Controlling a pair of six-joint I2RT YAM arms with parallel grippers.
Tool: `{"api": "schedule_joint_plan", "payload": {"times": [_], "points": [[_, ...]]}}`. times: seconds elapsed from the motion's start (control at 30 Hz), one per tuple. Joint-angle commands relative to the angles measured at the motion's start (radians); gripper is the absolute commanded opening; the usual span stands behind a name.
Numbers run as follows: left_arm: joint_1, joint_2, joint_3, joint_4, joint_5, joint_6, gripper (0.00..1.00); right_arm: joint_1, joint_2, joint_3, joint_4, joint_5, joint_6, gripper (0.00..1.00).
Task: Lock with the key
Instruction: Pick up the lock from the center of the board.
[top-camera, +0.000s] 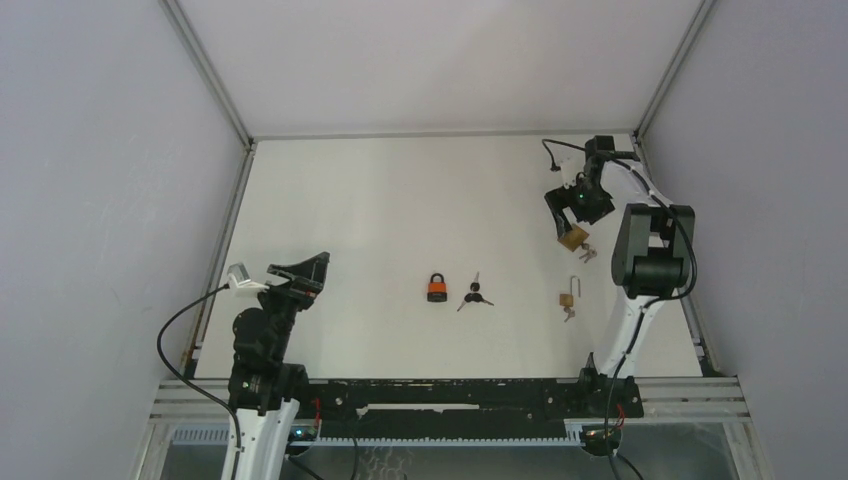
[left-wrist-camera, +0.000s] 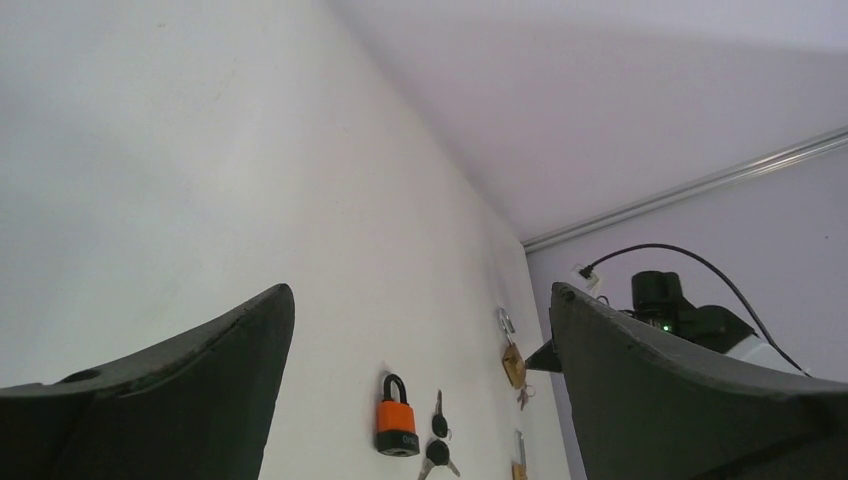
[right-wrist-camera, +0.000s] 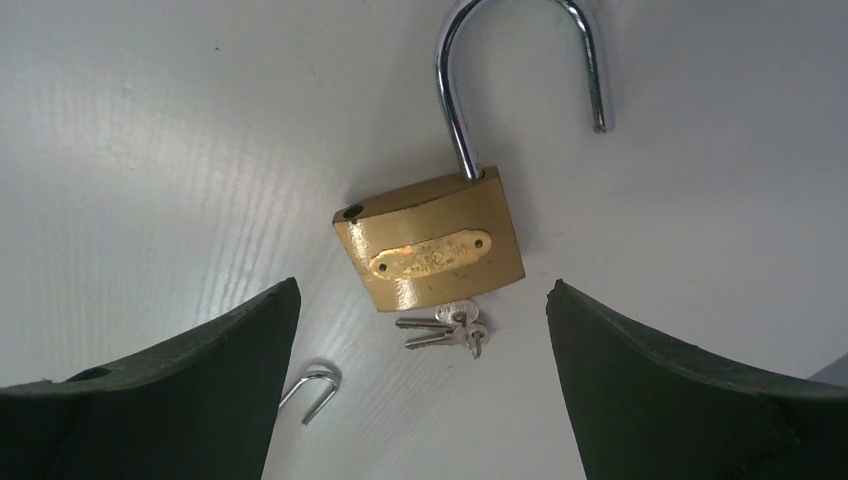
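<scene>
A large brass padlock (right-wrist-camera: 430, 250) lies on the white table with its shackle (right-wrist-camera: 520, 60) swung open and a small bunch of silver keys (right-wrist-camera: 450, 328) at its base. My right gripper (right-wrist-camera: 422, 288) is open just above it, a finger on each side, touching nothing; from above the gripper (top-camera: 570, 215) hangs over the padlock (top-camera: 573, 238) at the far right. My left gripper (top-camera: 300, 272) is open and empty at the near left, raised off the table (top-camera: 400, 200). In the left wrist view my left gripper (left-wrist-camera: 421, 290) faces the locks from afar.
An orange padlock with a black shackle (top-camera: 437, 288) lies shut mid-table, with black-headed keys (top-camera: 476, 295) beside it. A small brass padlock (top-camera: 568, 298) with an open shackle lies near the right arm's base. Grey walls enclose the table.
</scene>
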Motion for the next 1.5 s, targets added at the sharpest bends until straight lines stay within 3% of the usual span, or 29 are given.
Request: {"api": "schedule_joint_plan", "payload": {"times": [0.0,0.3,0.5,0.73,0.9,1.0,1.13,1.3,1.37,1.47], "points": [[0.01,-0.021,-0.024,0.044,-0.015,0.015,1.0,0.012,0.087,0.128,-0.13,0.05,-0.13,0.99],[0.01,0.012,-0.035,0.045,-0.015,-0.005,0.99,0.007,0.243,0.271,-0.221,0.075,-0.153,0.98],[0.011,0.013,-0.037,0.046,-0.016,-0.012,0.99,0.085,0.272,0.248,-0.265,0.142,-0.171,0.95],[0.011,-0.006,-0.037,0.044,-0.019,-0.006,0.99,0.182,0.281,0.214,-0.324,0.112,-0.119,0.93],[0.011,-0.041,-0.039,0.05,-0.016,-0.009,0.99,0.212,0.257,0.197,-0.305,0.06,0.047,0.85],[0.011,-0.049,-0.037,0.05,-0.016,-0.007,0.99,0.263,0.177,0.083,-0.204,0.01,0.138,0.84],[0.011,-0.054,-0.036,0.049,-0.015,-0.002,0.99,0.343,0.059,-0.064,-0.054,0.039,0.277,0.87],[0.011,-0.057,-0.036,0.052,-0.007,-0.002,0.98,0.406,0.015,-0.114,0.005,0.082,0.441,0.9],[0.011,-0.056,-0.037,0.052,-0.007,-0.002,0.98,0.427,0.003,-0.132,0.033,0.139,0.536,0.98],[0.01,-0.053,-0.034,0.051,-0.01,0.002,0.98,0.435,-0.03,-0.195,0.089,0.178,0.67,0.99]]}}
